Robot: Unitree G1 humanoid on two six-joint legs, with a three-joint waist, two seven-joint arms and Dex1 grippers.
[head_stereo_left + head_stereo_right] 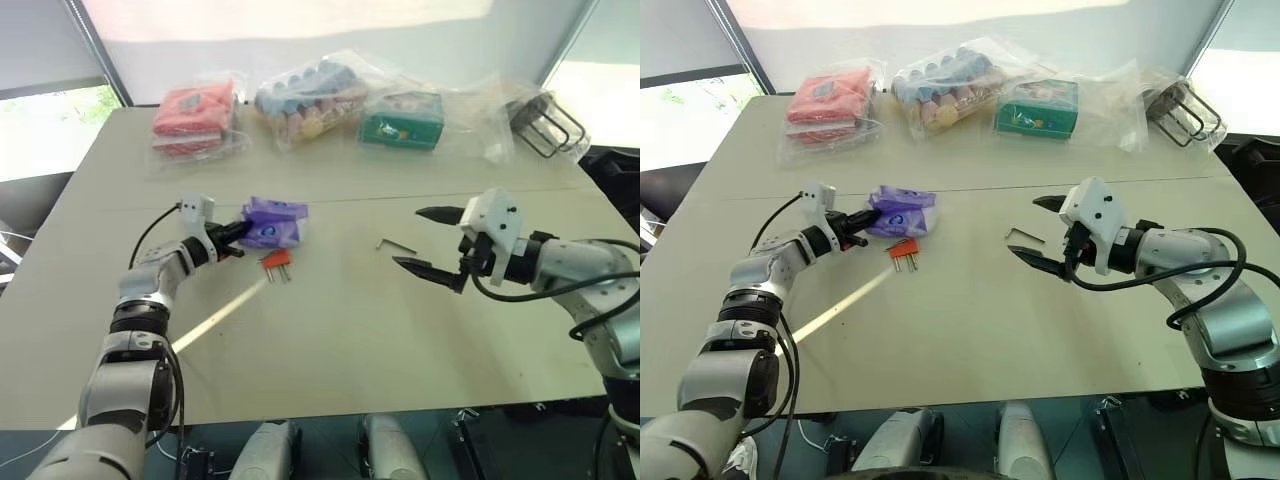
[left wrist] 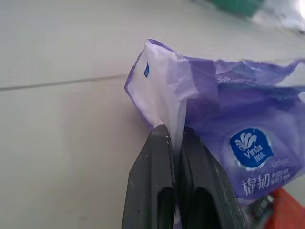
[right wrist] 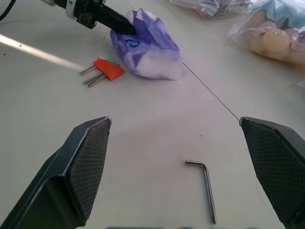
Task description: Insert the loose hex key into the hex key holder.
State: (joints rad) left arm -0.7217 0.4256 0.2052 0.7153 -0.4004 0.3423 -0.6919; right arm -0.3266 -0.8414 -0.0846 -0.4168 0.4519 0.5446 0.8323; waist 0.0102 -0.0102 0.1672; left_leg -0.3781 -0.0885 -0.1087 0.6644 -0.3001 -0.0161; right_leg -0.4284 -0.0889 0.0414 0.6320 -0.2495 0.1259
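Hex key holder (image 1: 276, 261), a small red-orange plastic block with a few short metal keys poking out toward the table's near edge, lies flat on the pale table (image 1: 330, 360), just beside the near side of a purple tissue packet (image 1: 273, 222). At the far left, the left arm reaches forward and inward over the table, its gripper (image 2: 175, 143) about level and clamped tight on the crinkled end of the purple packet, the two black fingers (image 2: 152, 176) pressed together with the wrapper's film pinched between them. The packet carries a round blue emblem reading "Vinda" above white Chinese characters. A long pale streak of sunlight falls aslant on the table near the holder.

Right of centre, the loose hex key (image 3: 206, 186), a thin dark grey L-shaped rod, lies bare on the table, well apart from the holder. The right arm comes in from the right, its gripper (image 1: 432, 240) hovering just beside the key and tipped slightly downward, fingers spread wide and holding nothing.
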